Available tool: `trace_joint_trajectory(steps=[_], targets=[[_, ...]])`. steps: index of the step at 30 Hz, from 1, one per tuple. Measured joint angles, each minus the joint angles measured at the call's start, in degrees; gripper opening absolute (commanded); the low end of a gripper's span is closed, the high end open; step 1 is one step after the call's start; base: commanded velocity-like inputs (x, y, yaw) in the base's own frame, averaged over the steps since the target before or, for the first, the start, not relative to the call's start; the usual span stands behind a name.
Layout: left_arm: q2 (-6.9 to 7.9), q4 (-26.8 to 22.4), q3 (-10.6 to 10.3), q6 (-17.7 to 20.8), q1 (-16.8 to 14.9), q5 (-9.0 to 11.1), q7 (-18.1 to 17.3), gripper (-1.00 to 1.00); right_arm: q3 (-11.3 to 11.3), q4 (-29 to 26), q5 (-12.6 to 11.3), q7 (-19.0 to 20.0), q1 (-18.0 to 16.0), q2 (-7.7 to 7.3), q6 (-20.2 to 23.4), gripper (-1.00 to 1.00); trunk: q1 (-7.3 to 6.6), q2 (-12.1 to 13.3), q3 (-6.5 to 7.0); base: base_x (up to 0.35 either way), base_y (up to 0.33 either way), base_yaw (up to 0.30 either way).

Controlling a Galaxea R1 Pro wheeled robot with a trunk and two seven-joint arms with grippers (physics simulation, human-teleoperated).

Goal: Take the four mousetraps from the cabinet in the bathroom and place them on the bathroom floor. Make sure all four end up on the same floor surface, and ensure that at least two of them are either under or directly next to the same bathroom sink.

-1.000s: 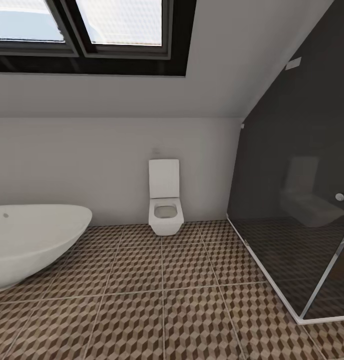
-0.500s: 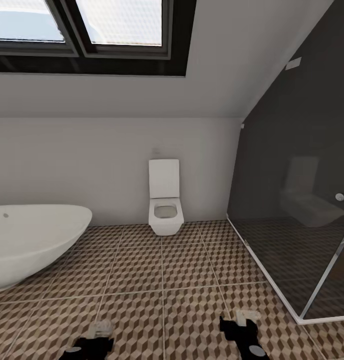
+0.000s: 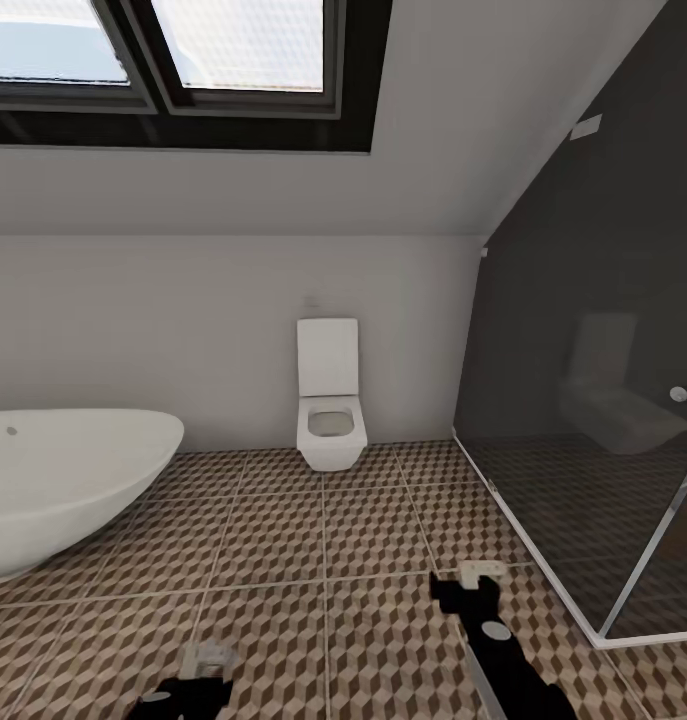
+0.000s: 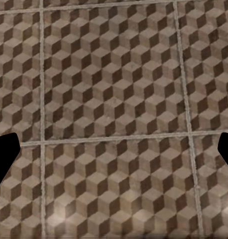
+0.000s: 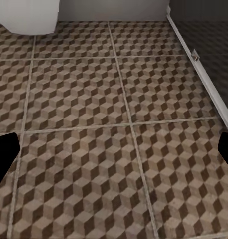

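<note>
The bathroom floor [image 3: 323, 560] covers the lower half of the frame. At left stands a bathtub [image 3: 63, 490], at centre a toilet [image 3: 330, 400]. Both arms reach low, probably only carried for travel. The right gripper [image 3: 468, 580] and left gripper [image 3: 205, 665] hold nothing; whether their jaws are apart I cannot tell.

Through the left wrist camera I see the bathroom floor [image 4: 114, 99] — cube-patterned brown and tan tiles, pale grout lines crossing — with a dark fingertip [image 4: 4, 154] at each side edge.
</note>
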Motion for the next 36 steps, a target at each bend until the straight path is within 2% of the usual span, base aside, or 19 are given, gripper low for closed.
trace_joint_trajectory(steps=[8, 13, 14, 17, 23, 27, 28, 29, 33, 36], targets=[[0.03, 5.46, -0.08, -7.08, -0.07, 0.04, -0.05, 1.0, 2.94, 6.64, 0.41, 0.4, -0.37, 0.03, -2.15, 1.0, 0.0, 0.0, 0.0, 0.0, 0.0, 0.0], [0.23, 7.85, -0.2, -9.28, -0.08, -0.1, -0.08, 1.0, 4.14, 11.03, 0.44, 0.49, -0.36, -0.17, -7.78, 1.0, 0.0, 0.0, 0.0, 0.0, 0.0, 0.0], [0.44, 8.24, -0.24, -10.33, -0.08, -0.17, -0.15, 1.0, 4.35, 12.56, 0.44, 0.56, -0.37, -0.24, -10.32, 1.0, 0.0, 0.0, 0.0, 0.0, 0.0, 0.0], [0.72, 8.46, -0.3, -13.14, -0.08, -0.22, -0.22, 1.0, 4.55, 15.26, 0.44, 0.65, -0.36, -0.33, -13.89, 1.0, 0.0, 0.0, 0.0, 0.0, 0.0, 0.0], [1.08, 9.89, -0.55, -22.58, -0.05, -0.21, -0.25, 1.0, 4.67, 21.63, 0.44, 0.7, -0.35, -0.38, -20.54, 1.0, 0.0, 0.0, -0.01, 0.0, 0.0, 0.0], [1.17, 12.96, -0.61, -29.7, -0.05, -0.24, -0.19, 1.0, 4.71, 25.83, 0.49, 0.73, -0.35, -0.37, -25.45, 1.0, 0.0, 0.0, -0.01, 0.0, 0.0, 0.0], [1.2, 14.45, -0.62, -32.98, -0.04, -0.25, -0.15, 1.0, 4.73, 27.48, 0.5, 0.73, -0.34, -0.35, -27.96, 1.0, 0.0, 0.0, -0.01, 0.0, 0.0, 0.0], [1.21, 15.15, -0.63, -34.56, -0.05, -0.25, -0.13, 1.0, 4.76, 28.24, 0.51, 0.73, -0.35, -0.34, -29.24, 1.0, 0.0, 0.0, -0.01, 0.0, 0.0, 0.0], [1.23, 17.01, -0.64, -39.29, -0.05, -0.26, -0.09, 1.0, 4.81, 30.66, 0.52, 0.73, -0.35, -0.24, -33.94, 1.0, 0.0, 0.0, -0.01, 0.0, 0.0, 0.0], [1.24, 17.69, -0.65, -41.3, -0.05, -0.26, -0.08, 1.0, 4.83, 32.35, 0.53, 0.69, -0.35, -0.17, -37.02, 1.0, 0.0, 0.0, 0.0, 0.0, 0.0, 0.0]])
